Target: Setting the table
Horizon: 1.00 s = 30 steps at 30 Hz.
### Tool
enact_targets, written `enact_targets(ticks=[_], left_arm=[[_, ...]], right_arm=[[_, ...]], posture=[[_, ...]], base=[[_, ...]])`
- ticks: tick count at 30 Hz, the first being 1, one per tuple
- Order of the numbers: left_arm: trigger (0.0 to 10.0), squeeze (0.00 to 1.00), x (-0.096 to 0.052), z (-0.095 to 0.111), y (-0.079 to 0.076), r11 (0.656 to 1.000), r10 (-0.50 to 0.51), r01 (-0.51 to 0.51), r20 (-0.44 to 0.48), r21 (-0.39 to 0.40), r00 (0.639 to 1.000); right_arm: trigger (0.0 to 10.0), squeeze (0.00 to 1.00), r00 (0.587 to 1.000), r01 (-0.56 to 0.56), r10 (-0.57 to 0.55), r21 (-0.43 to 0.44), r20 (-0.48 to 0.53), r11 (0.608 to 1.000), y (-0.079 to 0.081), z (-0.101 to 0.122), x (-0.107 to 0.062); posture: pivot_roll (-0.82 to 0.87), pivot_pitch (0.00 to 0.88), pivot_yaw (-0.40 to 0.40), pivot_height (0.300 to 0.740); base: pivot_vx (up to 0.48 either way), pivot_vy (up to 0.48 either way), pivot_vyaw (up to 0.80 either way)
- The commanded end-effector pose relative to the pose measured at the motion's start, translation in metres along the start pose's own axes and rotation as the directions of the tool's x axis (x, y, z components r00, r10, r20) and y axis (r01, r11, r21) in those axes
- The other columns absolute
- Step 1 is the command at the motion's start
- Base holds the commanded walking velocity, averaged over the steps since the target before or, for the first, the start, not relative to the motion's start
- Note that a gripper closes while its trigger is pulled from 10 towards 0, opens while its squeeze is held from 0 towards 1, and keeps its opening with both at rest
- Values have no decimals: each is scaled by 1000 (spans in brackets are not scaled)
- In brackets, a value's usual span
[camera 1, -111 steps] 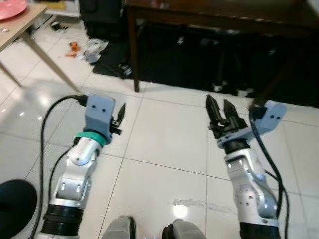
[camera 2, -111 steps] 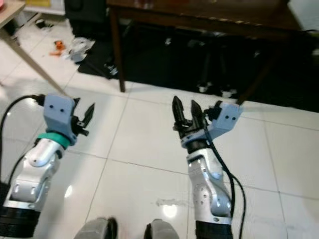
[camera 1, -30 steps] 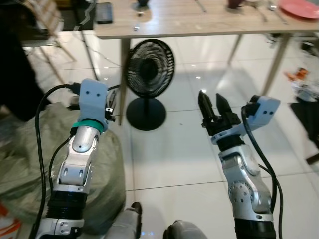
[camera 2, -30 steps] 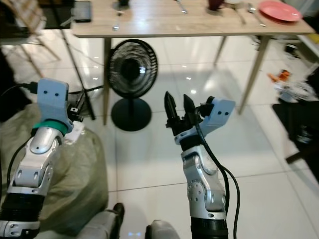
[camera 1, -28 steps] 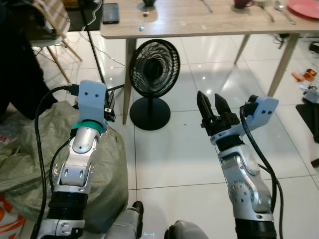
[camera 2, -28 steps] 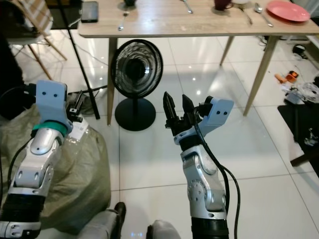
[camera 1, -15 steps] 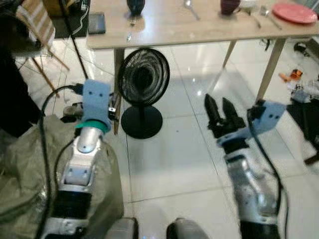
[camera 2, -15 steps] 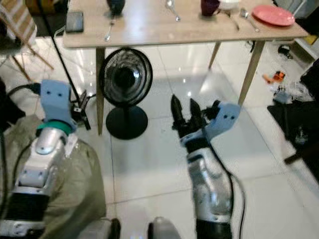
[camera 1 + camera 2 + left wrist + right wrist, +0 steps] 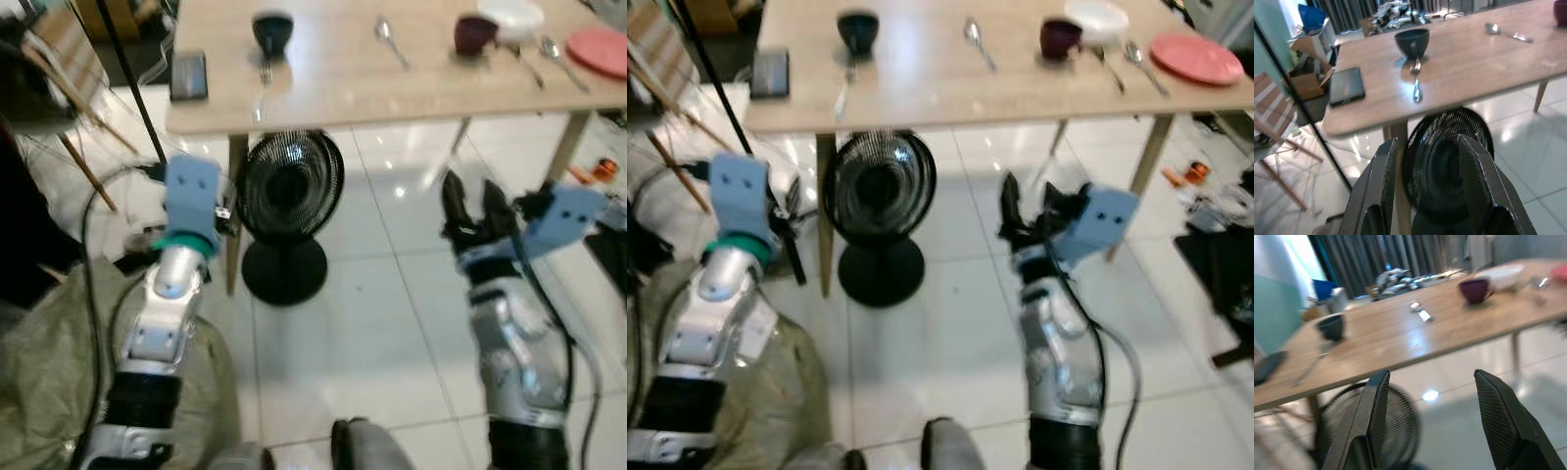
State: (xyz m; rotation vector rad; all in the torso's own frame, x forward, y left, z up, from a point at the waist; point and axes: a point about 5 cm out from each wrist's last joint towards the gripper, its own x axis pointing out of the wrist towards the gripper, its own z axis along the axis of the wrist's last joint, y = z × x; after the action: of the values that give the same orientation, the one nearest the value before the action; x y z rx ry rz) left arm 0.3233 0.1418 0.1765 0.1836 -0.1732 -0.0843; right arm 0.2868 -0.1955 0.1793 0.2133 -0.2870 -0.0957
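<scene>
Compared with a few seconds back, when the head camera was looking at a dark table and bare tiles, the robot has turned and the light wooden table (image 9: 1019, 93) is now much closer and fills the top of the frame, though nothing on it looks moved. Nearest are both arms, raised in front with nothing in them: the left gripper (image 9: 1431, 188) has its fingers spread wide, and so does the right gripper (image 9: 1434, 416), both empty. Just past them on the floor sits a black fan (image 9: 290, 196), tucked under the table edge, and a greenish sack (image 9: 39, 362) lies down by the left arm. Up on the table, going left to right: a phone (image 9: 189, 74), a dark cup (image 9: 857, 27) with a fork (image 9: 844, 90) right in front of it, a spoon (image 9: 976, 39) on its own mid-table, a maroon cup (image 9: 1059, 37), a white bowl (image 9: 1096, 17) just behind the cup, two more pieces of cutlery, then a pink plate (image 9: 1198, 45) at the far right. I can't make out anything inside the bowl or cups from here. My guess is it's still the approach step, so it'd do well to close in squarely, steer clear of the fan and table leg, and stop before reaching, since the frames are a bit blurry from walking.
</scene>
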Motion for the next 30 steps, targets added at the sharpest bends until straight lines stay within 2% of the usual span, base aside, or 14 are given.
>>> enact_targets(ticks=[1, 2, 4, 5, 6, 7, 8, 10, 12, 13, 15, 21, 26, 30], left_arm=[[10000, 0, -2, -3, 3, 1000, -3, 3, -4, 21, 1000], [10000, 0, -2, -1, 1, 999, -29, 29, 5, 25, 1000], [10000, 0, -2, -1, 1, 999, -29, 29, 5, 25, 1000], [10000, 0, -2, 0, -1, 998, -48, 48, 10, 28, 999], [10000, 0, -2, 0, -1, 998, -48, 48, 10, 28, 999], [10000, 0, -2, 1, -3, 996, -87, 86, 13, 36, 996], [10000, 0, -2, 1, -3, 996, -87, 86, 13, 36, 996], [10000, 0, -4, 1, -6, 987, -151, 150, 15, 57, 988], [10000, 0, -4, 1, -6, 987, -151, 150, 15, 57, 988], [10000, 0, -5, 1, -7, 982, -179, 177, 16, 67, 984], [10000, 0, -6, 1, -6, 979, -191, 190, 17, 73, 981], [10000, 0, -5, 2, -5, 977, -199, 197, 19, 77, 980], [10000, 0, -5, 4, -4, 977, -203, 200, 24, 79, 979], [10000, 0, -6, 4, -4, 976, -208, 206, 21, 77, 978]], right_arm=[[10000, 0, 1000, 20, -20, -31, 5, 999, 0, -1, 0], [10000, 0, 1000, 29, -28, -120, 9, 992, -10, 1, 2], [10000, 0, 1000, 29, -28, -120, 9, 992, -10, 1, 2], [10000, 0, 1000, 29, -29, -188, 6, 982, -17, 3, 3], [10000, 0, 1000, 29, -29, -188, 6, 982, -17, 3, 3], [10000, 0, 998, -52, 43, -282, -40, 958, -25, -1, 1], [10000, 0, 998, -52, 43, -282, -40, 958, -25, -1, 1], [10000, 0, 978, -199, 156, -377, -141, 905, -32, -10, -5], [10000, 0, 978, -199, 156, -377, -141, 905, -32, -10, -5], [10000, 0, 965, -249, 190, -406, -180, 880, -35, -14, -7], [10000, 0, 957, -276, 210, -416, -198, 866, -35, -16, -6], [10000, 0, 954, -288, 221, -429, -200, 856, -36, -14, 1], [10000, 0, 978, -199, 158, -369, -138, 908, -41, -4, 14], [10000, 0, 985, -161, 131, -337, -112, 928, -44, -1, 16]], posture=[[18, 34, 25, 740], [17, 33, 27, 740], [17, 33, 27, 740], [17, 33, 27, 740], [17, 33, 27, 740], [11, 36, 36, 740], [11, 36, 36, 740], [7, 40, 41, 740], [7, 40, 41, 740], [7, 40, 42, 740], [13, 40, 40, 740], [17, 40, 39, 740], [31, 41, 33, 740], [29, 40, 36, 740]], base=[[469, 0, 0], [469, 0, 0], [469, 0, 0], [469, 0, 0], [469, 0, 0], [469, 0, 0], [469, 0, 0], [469, 0, 0], [469, 0, 0], [469, 0, 0], [469, 0, 0], [469, 0, 0], [469, 0, 0], [411, 0, 0]])
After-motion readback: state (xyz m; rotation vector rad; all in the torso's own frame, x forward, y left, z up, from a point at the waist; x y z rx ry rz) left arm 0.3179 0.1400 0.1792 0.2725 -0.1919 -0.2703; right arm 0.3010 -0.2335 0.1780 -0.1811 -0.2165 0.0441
